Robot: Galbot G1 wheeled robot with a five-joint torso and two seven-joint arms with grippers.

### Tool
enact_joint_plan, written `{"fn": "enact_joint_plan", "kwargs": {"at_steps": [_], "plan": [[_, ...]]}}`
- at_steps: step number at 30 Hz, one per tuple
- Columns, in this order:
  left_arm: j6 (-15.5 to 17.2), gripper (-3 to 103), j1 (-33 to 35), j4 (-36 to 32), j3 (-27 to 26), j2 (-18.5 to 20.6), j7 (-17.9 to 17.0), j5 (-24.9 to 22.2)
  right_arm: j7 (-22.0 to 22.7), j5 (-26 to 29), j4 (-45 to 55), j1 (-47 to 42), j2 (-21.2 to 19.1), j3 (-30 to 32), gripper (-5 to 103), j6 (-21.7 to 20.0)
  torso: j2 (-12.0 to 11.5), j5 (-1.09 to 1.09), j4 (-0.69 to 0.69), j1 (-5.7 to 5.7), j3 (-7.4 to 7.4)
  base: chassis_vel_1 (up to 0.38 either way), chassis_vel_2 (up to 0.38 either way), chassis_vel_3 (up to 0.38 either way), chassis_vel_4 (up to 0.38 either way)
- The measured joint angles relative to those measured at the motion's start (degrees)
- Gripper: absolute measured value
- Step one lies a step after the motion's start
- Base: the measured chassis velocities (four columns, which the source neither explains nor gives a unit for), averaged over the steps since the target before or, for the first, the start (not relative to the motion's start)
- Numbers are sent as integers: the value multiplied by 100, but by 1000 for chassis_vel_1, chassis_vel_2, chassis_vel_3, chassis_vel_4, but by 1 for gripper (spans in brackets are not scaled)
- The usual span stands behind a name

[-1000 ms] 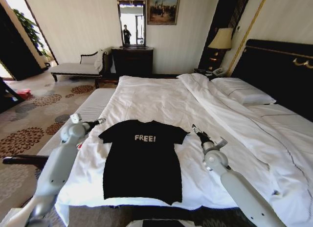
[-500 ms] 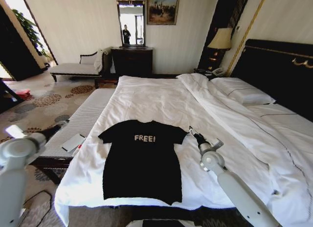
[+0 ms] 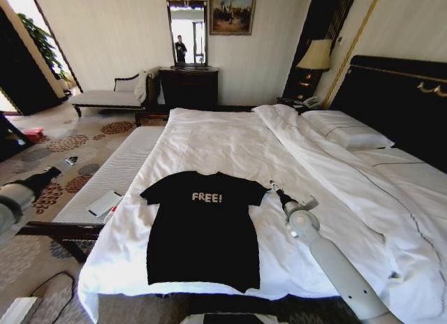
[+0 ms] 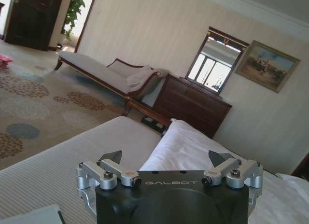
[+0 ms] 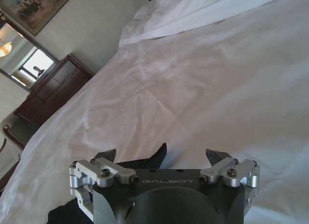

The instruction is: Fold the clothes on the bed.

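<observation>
One large bed (image 3: pixel 230 142) takes up the centre and right of the head view, its white duvet running from the dark headboard (image 3: pixel 405 100) at the right edge down to the lower edge, where the near corner is cut off. The pillows (image 3: pixel 346 132) lie at the upper right, partly under a folded-back band of duvet. At the left of the bed a striped bench (image 3: pixel 105 177) carries a small flat white object that is hard to identify. Beyond, in the upper left, stand a chaise (image 3: pixel 112 93) and a dark dresser (image 3: pixel 188 86) with a mirror above it.

The black T-shirt (image 3: pixel 202 230) lies flat in the lower centre of the head view, on the duvet near the foot edge, collar toward the dresser, sleeves spread, "FREE!" facing up. Its hem reaches almost to the duvet's edge.

The right gripper (image 3: pixel 276 191) sits just beside the shirt's right-hand sleeve; in the right wrist view its fingers (image 5: pixel 105 155) stand wide apart with a corner of black fabric (image 5: pixel 157 159) between them, seemingly not gripped, though contact is hard to judge. The left gripper (image 3: pixel 70 160) is out at the left edge above the carpet, well apart from the shirt, its arm cut off by the frame; in the left wrist view its fingers (image 4: pixel 112 156) are spread with nothing between them.
</observation>
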Motion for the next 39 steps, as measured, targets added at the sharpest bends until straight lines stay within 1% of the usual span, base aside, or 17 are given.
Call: {"fn": "enact_joint_plan", "kwargs": {"at_steps": [5,7,8,10,13,14,16,19,25,26,27,28,31,32,34,36,39], "plan": [[83,100,-186,-308,325,-173,248,280,-34,-32,-275,166,-5,-259,100,-45,0,0,0,0,0,0,0,0,0],[63,100,-256,-426,440,-206,559,607,-76,-33,-533,335,35,-378,100,-46,-1,1,-1,1,0,0,0,0,0],[63,100,-256,-426,440,-206,559,607,-76,-33,-533,335,35,-378,100,-46,-1,1,-1,1,0,0,0,0,0],[-30,100,-296,-459,502,-194,880,905,-105,-19,-739,468,91,-415,100,-47,0,0,0,1,0,0,0,0,0],[-346,100,-328,-362,642,-126,1611,1461,-189,25,-1148,728,230,-455,100,-47,0,0,1,0,0,0,0,0,0],[-346,100,-328,-362,642,-126,1611,1461,-189,25,-1148,728,230,-455,100,-47,0,0,1,0,0,0,0,0,0],[-478,100,-338,-247,743,-94,1914,1690,-264,46,-1340,877,312,-488,100,-47,0,0,0,0,0,0,0,0,0],[-492,100,-363,-176,820,-90,1924,1693,-321,88,-1453,999,392,-515,100,-46,-1,0,0,1,1,0,0,0,0],[-472,100,-360,-54,893,-101,1785,1875,-369,188,-1501,1201,522,-571,100,-68,0,-1,2,0,0,0,0,0,0],[-462,100,-359,-44,883,-93,1751,1879,-384,195,-1502,1203,519,-579,103,-74,0,-1,2,0,0,0,0,0,0],[-462,100,-359,-44,883,-93,1751,1879,-384,195,-1502,1203,519,-579,103,-74,0,-1,2,0,0,0,0,0,0],[-453,100,-364,-31,862,-69,1700,1880,-399,196,-1494,1195,501,-588,100,-84,0,0,1,0,1,0,0,0,0],[-445,100,-396,2,817,-15,1620,1855,-413,194,-1425,1118,441,-601,85,-103,0,0,-1,1,0,0,0,0,0],[-445,100,-396,2,817,-15,1620,1855,-413,194,-1425,1118,441,-601,85,-103,0,0,-1,1,0,0,0,0,0],[-431,100,-415,5,786,-3,1533,1737,-423,173,-1369,1042,392,-606,74,-108,0,0,-1,0,0,0,0,0,0],[-426,100,-416,2,779,-14,1497,1711,-433,161,-1356,1016,373,-611,74,-109,0,0,0,0,0,0,0,0,0],[-417,100,-404,-26,771,-70,1446,1693,-489,110,-1350,975,324,-637,57,-109,0,0,-1,-1,0,0,0,0,0]]}}
